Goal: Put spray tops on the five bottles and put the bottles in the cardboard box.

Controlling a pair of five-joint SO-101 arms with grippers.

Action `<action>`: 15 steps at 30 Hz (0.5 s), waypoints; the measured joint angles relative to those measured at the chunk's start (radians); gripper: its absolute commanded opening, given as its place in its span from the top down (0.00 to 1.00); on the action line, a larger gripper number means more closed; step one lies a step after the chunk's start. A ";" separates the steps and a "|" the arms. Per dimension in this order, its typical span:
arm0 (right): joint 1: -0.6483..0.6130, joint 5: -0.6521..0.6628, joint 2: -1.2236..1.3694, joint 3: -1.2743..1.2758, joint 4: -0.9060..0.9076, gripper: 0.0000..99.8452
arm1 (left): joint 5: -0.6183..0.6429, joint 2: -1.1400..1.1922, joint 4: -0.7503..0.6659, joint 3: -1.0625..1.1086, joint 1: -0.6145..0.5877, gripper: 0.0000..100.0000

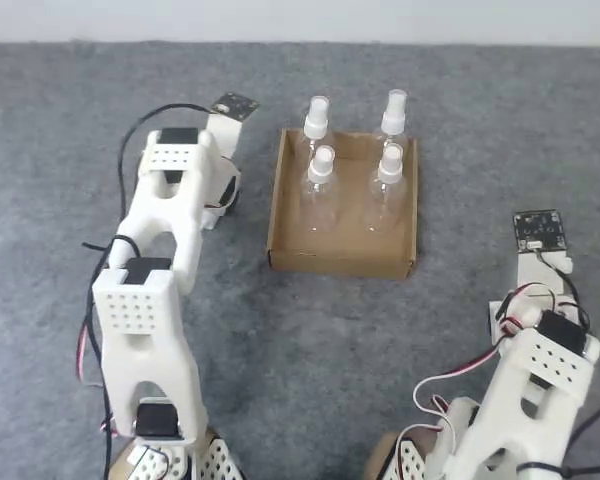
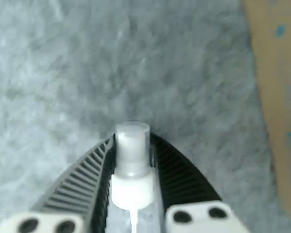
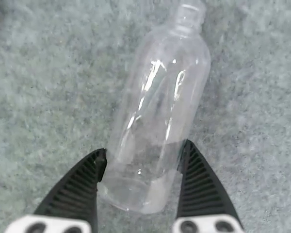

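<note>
Grey felt-like cloth [image 1: 70, 120] covers the table. On the left of the high view, the white left arm [image 1: 170, 210] stretches out to a spot just beside the left wall of the shallow brown cardboard box [image 1: 342, 262]. The left gripper [image 2: 132, 145] is closed on a white plastic spray top [image 2: 131, 162]. Its black ribbed jaws press both sides of the collar, and the nozzle head pokes out past the fingertips above the cloth. An edge of the box [image 2: 276, 97] lies near.

Inside the box four clear spray-topped bottles stand upright in two rows: rear left [image 1: 317, 125], rear right [image 1: 393, 112], front left [image 1: 322, 185] and front right [image 1: 388, 180].

At the lower right the white right arm [image 1: 540, 360] sits well apart from the box. The right gripper [image 3: 143, 151] clasps the base of an uncapped clear plastic bottle [image 3: 160, 97]. A jaw sits against each side, and the open neck points away over the cloth.
</note>
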 measured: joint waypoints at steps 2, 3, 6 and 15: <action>0.000 -0.003 0.000 0.000 0.000 0.99 | 0.015 -0.021 0.071 -0.009 -0.018 0.99; 0.000 -0.003 0.000 0.000 0.000 0.99 | 0.026 -0.049 0.098 -0.011 -0.028 0.99; 0.000 -0.003 0.000 0.000 0.000 0.99 | 0.041 -0.183 0.172 -0.012 -0.038 0.99; 0.021 0.284 0.000 0.025 0.046 0.92 | 0.123 -0.664 0.253 0.203 -0.037 0.99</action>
